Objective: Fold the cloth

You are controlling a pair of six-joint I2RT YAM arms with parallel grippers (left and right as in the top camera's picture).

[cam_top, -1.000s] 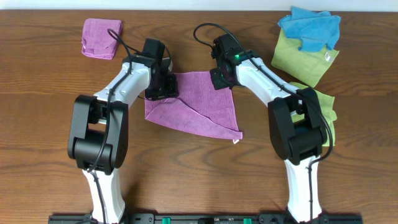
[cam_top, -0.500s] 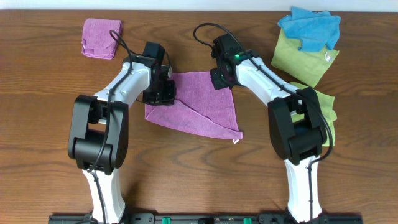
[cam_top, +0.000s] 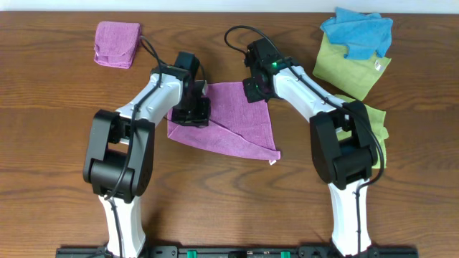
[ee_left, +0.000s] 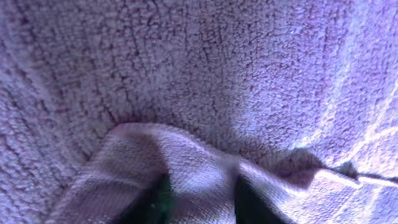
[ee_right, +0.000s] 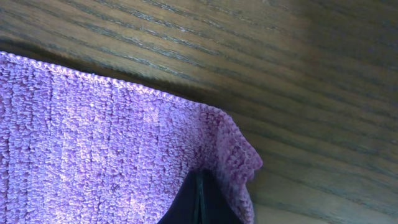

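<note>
The purple-magenta cloth (cam_top: 240,125) lies in the middle of the table, with its white tag (cam_top: 271,162) at the front right corner. My left gripper (cam_top: 194,112) sits over the cloth's left part. In the left wrist view the cloth (ee_left: 217,74) fills the frame, and a ridge of it lies between the open fingers (ee_left: 199,202). My right gripper (cam_top: 255,92) is at the far right corner. In the right wrist view its fingers (ee_right: 200,199) are shut on that corner of the cloth (ee_right: 93,137).
A small folded purple pad (cam_top: 117,43) lies at the far left. A blue cloth (cam_top: 357,30) rests on a yellow-green cloth (cam_top: 351,68) at the far right. Another green cloth (cam_top: 371,123) lies under the right arm.
My left gripper has moved a little toward the front. The right gripper has stayed put.
</note>
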